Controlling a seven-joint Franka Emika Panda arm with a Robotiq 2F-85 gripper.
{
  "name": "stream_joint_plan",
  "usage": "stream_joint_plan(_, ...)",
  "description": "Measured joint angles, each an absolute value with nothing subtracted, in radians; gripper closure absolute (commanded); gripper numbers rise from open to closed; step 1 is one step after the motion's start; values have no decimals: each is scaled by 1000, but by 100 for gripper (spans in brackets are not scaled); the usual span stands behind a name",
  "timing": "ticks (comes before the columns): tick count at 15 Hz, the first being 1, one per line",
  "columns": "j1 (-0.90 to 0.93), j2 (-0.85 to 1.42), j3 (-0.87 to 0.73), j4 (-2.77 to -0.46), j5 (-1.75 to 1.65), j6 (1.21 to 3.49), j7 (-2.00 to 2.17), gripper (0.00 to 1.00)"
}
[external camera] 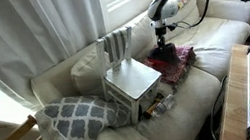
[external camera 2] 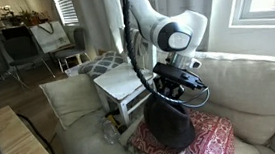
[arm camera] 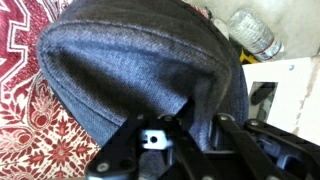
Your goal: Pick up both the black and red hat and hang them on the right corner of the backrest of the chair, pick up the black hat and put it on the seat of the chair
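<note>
**Black hat pinched in the gripper, beside the chair**

On my wrist view the gripper (arm camera: pixel 185 128) has its fingers closed on a fold of the black hat (arm camera: pixel 140 60), near the rim. The dome fills most of that picture. In an exterior view the hat hangs below the gripper as a dark sack. Its lower end is at the patterned red cloth (external camera 2: pixel 211 141) spread on the sofa (external camera 2: pixel 264 86); I cannot tell whether it touches the cloth or hangs just clear.

The chair (external camera 2: pixel 119 94) stands on the sofa just beside the hat. Its seat (external camera: pixel 131 77) is bare, and the slatted backrest (external camera: pixel 116 46) has nothing hung on it.

A clear plastic bottle (arm camera: pixel 255 33) lies past the hat in the wrist view, near the chair's white edge. Any print on it is too blurred for me to read, and I cannot make out what is in it. A lattice cushion (external camera: pixel 77 118) lies on the far side of the chair from the gripper.
</note>
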State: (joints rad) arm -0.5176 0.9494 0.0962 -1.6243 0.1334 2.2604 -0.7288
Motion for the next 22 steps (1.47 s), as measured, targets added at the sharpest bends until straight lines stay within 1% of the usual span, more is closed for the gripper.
stream_joint_plan(5, -606, 870, 109, -1615, 278, 2112, -849, 97)
stream_joint_plan(8, -633, 820, 120, -1618, 369, 2063, -915, 97)
stream_joint_plan(15, -646, 676, 161, -1636, 661, 1991, -1091, 97)
stream_joint_plan(22, -629, 610, 114, -1648, 859, 1871, -1250, 97)
